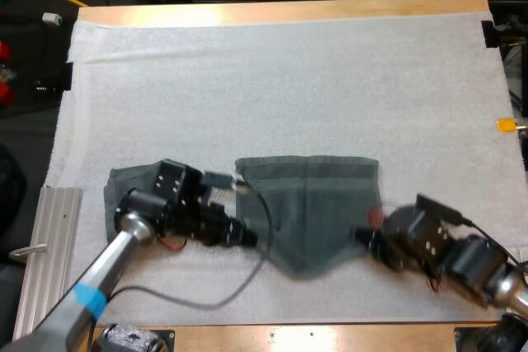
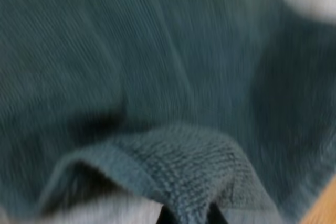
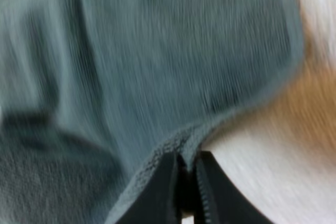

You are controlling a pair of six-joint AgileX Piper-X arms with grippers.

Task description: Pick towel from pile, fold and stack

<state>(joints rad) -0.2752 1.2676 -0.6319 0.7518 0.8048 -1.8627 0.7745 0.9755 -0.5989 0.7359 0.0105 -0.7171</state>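
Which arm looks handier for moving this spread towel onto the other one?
Likely left: the left pincer grips the towel beside the other towel; the right pincer holds the opposite side, farther away.

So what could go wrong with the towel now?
The right end effector pinches only the thin edge of the towel, so it might slip out mid-fold. The left end effector reaches in over the other towel, so its arm may drag that one along.
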